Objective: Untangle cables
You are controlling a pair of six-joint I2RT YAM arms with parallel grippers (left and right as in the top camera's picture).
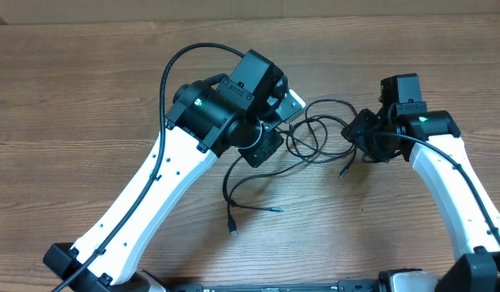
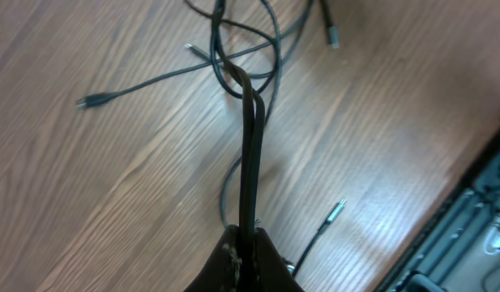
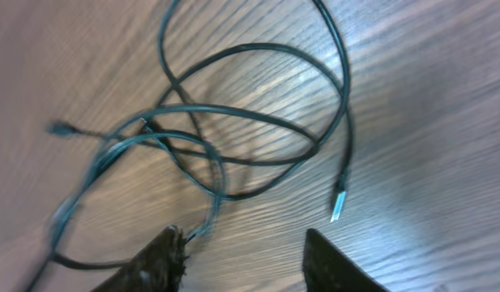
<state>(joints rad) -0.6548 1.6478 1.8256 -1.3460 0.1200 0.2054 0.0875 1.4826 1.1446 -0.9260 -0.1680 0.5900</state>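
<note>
The left gripper (image 2: 246,247) is clamped on a taut strand of the cables (image 2: 251,138). The right gripper (image 3: 241,259), spread apart, hovers at the tangled loops lying on the desk (image 1: 71,97) between the arms. Pulling-apart seems begun; next, the right should pinch a crossing loop.

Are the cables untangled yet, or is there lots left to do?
Not yet. Done: a few plug ends lie free on the table. In hand: the left gripper is shut on a strand of the cables; the right gripper hangs open beside them. Left: the cables cross over each other in the middle.
</note>
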